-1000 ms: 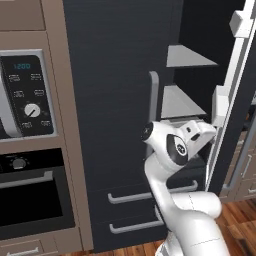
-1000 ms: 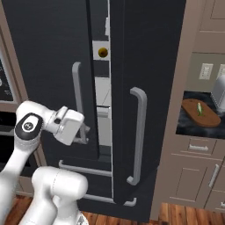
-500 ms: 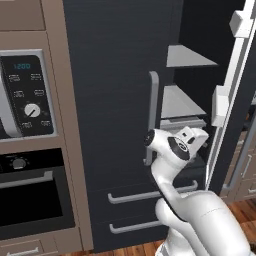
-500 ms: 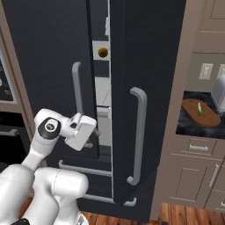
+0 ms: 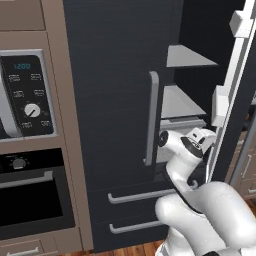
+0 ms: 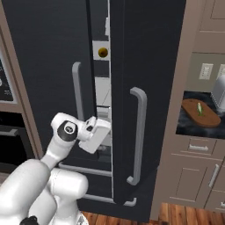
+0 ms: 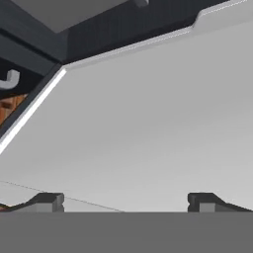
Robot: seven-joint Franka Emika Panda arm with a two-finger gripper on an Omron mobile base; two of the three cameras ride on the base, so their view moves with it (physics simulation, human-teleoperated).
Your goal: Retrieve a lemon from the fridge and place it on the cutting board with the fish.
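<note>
Dark kitchen: fridge door ajar, lemon visible through the gap, too small to read its axis. Fish lies on cutting board on the counter. Our fingers are spread wide, holding nothing.

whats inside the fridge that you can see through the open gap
Through the fridge gap, a small yellow lemon sits high up, with grey shelves below. The doors hide the rest of the interior.
</note>
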